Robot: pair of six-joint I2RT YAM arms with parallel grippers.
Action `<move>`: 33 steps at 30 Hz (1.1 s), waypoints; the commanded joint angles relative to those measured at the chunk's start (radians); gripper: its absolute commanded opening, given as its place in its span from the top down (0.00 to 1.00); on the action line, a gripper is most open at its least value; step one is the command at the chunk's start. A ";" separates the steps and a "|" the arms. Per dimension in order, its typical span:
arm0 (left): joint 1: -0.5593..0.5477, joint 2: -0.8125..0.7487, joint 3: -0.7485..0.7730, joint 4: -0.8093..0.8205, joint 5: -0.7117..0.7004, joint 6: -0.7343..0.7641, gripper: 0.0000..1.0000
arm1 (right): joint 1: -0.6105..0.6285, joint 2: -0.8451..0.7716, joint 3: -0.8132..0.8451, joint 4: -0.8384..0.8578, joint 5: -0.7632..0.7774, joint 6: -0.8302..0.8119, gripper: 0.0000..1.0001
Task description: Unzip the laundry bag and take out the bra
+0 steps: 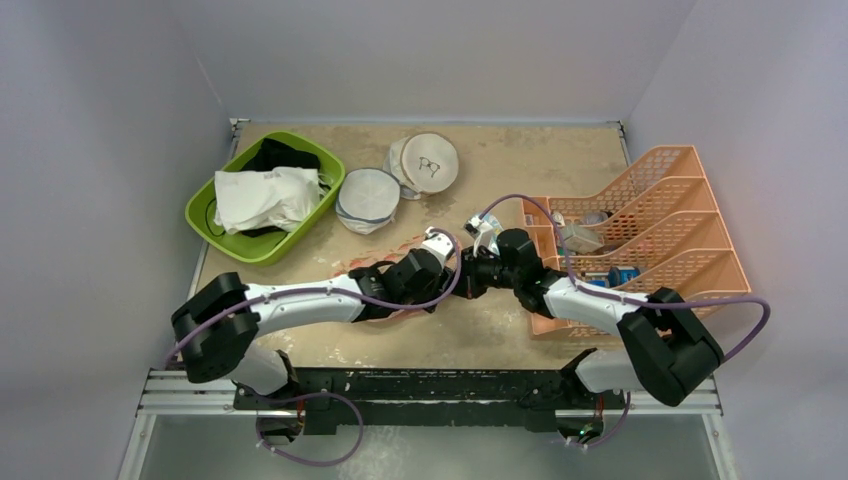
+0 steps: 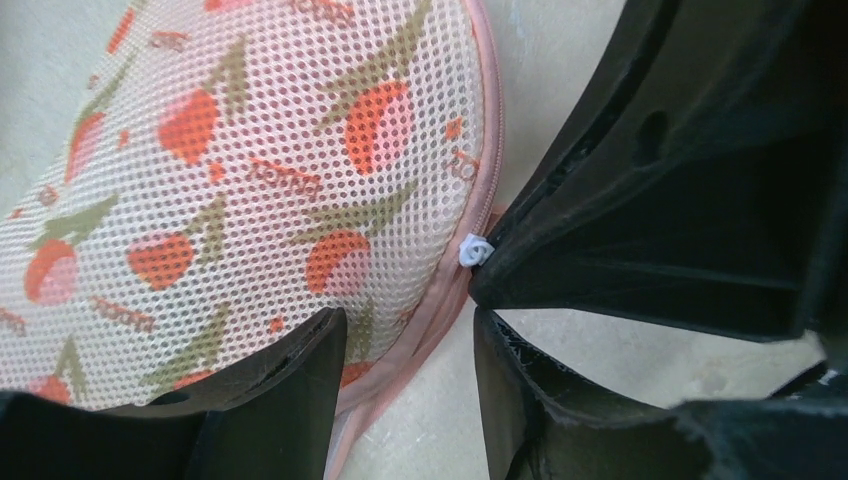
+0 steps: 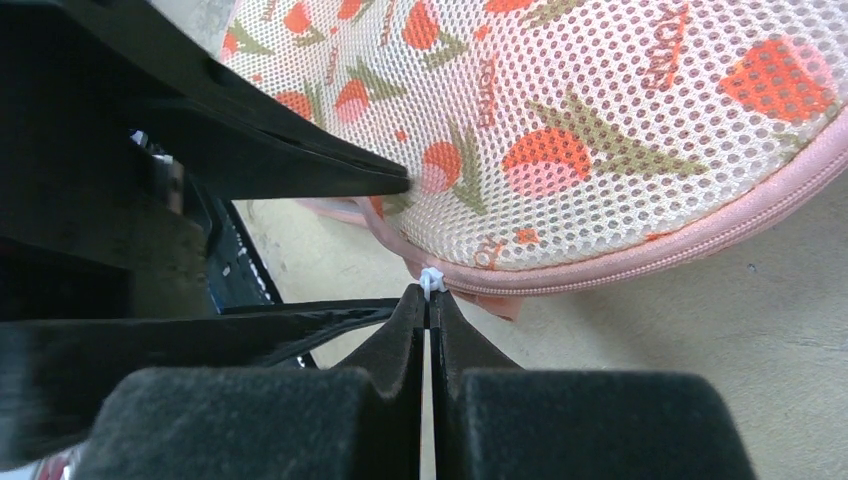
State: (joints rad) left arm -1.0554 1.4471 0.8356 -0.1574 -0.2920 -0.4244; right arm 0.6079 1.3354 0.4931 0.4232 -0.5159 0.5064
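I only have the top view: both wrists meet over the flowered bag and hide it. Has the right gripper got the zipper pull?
Observer: Yes. The right wrist view shows the right gripper shut on the small white zipper pull.
Operator: Is the zip open yet?
Observer: No. The pink zipper along the rim of the laundry bag looks closed where it shows.
Operator: And the left side?
Observer: The left gripper is open, its jaws astride the bag's rim, with one finger against the mesh.
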 commanded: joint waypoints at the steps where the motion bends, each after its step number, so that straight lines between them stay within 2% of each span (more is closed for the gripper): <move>1: -0.005 0.071 0.046 0.054 -0.029 0.045 0.52 | 0.001 -0.038 0.024 0.036 -0.020 0.006 1.00; 4: -0.004 0.092 0.055 0.044 -0.067 0.050 0.60 | 0.000 -0.048 0.024 0.017 -0.008 0.003 1.00; 8: -0.004 0.056 0.036 0.018 -0.127 0.037 0.79 | 0.000 -0.049 0.022 0.011 0.005 0.009 1.00; 15: -0.004 -0.025 -0.001 -0.040 -0.149 0.026 0.90 | -0.001 -0.041 0.015 -0.024 0.022 0.025 1.00; 19: -0.004 -0.087 -0.044 -0.052 -0.161 0.005 0.97 | -0.004 -0.047 0.019 -0.058 0.096 0.038 1.00; 24: -0.005 -0.145 -0.072 -0.079 -0.181 -0.019 1.00 | -0.061 -0.058 0.007 -0.101 0.165 0.056 1.00; 27: -0.005 -0.151 -0.073 -0.105 -0.194 -0.025 1.00 | -0.129 -0.074 -0.017 -0.070 0.110 0.056 1.00; 30: -0.005 -0.151 -0.073 -0.115 -0.197 -0.028 1.00 | -0.135 -0.067 0.003 -0.085 0.064 -0.032 1.00; 33: -0.004 -0.158 -0.064 -0.119 -0.186 -0.034 0.96 | -0.135 -0.056 0.005 -0.051 0.000 -0.068 1.00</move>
State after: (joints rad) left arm -1.0618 1.3251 0.7628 -0.2508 -0.4362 -0.4358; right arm 0.4801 1.2827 0.4870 0.3496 -0.4500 0.5156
